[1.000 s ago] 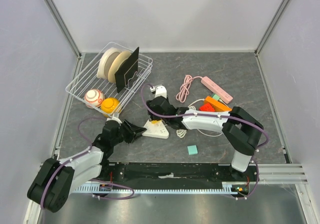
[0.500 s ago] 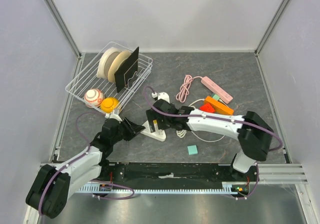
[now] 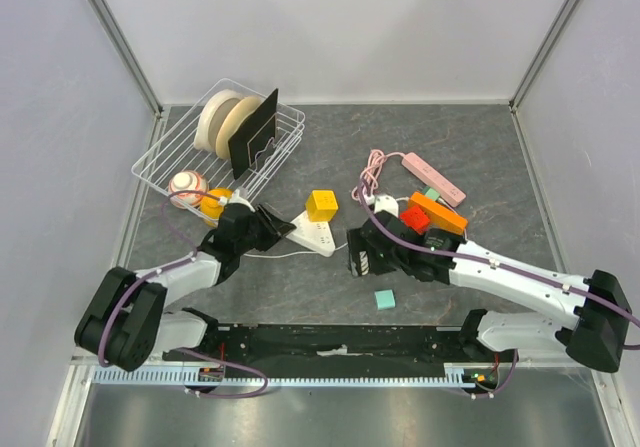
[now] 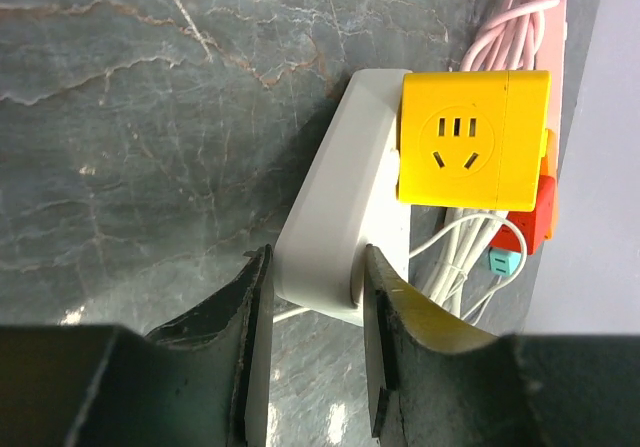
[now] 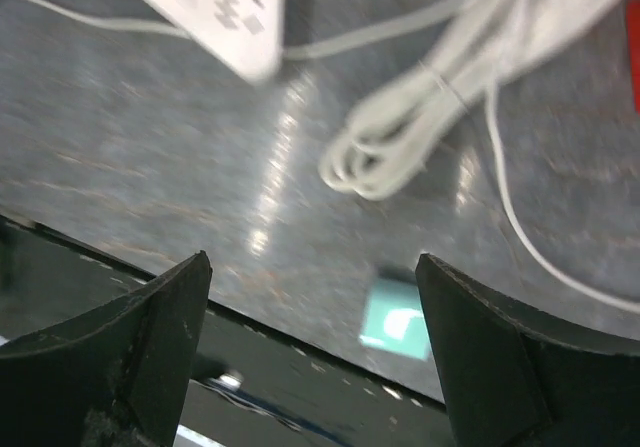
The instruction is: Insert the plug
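1. The left gripper [image 3: 262, 233] was clenched on the near end of the white power strip [image 3: 312, 233]. The yellow cube plug [image 3: 321, 205] sat on the strip's far end; I could not tell if it was fully seated.
2. The right gripper [image 3: 358, 257] hung released and empty, right of the strip. A half-seated cube could tip off if the strip were jolted.
3. The white cord [image 5: 400, 137] lay coiled right of the strip; snagging it might drag the strip.

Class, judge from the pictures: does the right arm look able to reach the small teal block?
Probably yes. The right gripper is open and empty, and the teal block lies alone on bare table close by, with nothing between.
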You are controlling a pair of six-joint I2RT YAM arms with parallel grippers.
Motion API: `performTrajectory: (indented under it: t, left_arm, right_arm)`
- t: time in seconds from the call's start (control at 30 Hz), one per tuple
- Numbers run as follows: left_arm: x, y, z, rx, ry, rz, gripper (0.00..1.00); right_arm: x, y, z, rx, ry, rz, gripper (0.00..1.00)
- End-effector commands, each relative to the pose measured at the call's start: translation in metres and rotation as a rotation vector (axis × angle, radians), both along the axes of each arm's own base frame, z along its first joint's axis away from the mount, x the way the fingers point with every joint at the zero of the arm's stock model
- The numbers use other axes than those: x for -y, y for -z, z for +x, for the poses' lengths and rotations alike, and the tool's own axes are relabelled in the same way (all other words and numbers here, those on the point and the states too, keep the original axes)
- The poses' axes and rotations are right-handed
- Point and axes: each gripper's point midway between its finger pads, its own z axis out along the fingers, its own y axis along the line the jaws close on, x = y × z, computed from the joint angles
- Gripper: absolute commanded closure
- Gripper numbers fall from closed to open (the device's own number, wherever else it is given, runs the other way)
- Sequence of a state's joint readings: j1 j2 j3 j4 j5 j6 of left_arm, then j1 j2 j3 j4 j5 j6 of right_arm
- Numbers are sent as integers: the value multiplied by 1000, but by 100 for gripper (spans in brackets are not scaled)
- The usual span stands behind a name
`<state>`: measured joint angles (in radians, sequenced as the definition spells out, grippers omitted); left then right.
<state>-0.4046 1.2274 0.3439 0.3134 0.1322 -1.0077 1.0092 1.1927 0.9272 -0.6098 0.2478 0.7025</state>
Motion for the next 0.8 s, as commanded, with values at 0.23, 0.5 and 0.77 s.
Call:
performTrajectory:
  t: [0.23, 0.5, 0.77]
  left_arm:
    - [-5, 3, 16, 73, 39, 111, 57]
    - [-16, -29, 7, 168, 74, 182, 17]
    - [-2, -80, -28, 269, 201, 150, 11]
  right_arm:
    - [68, 74, -53, -220, 106, -136, 10]
    - [69, 90, -67, -282, 76, -144, 12]
    - [78, 31, -69, -243, 71, -118, 11]
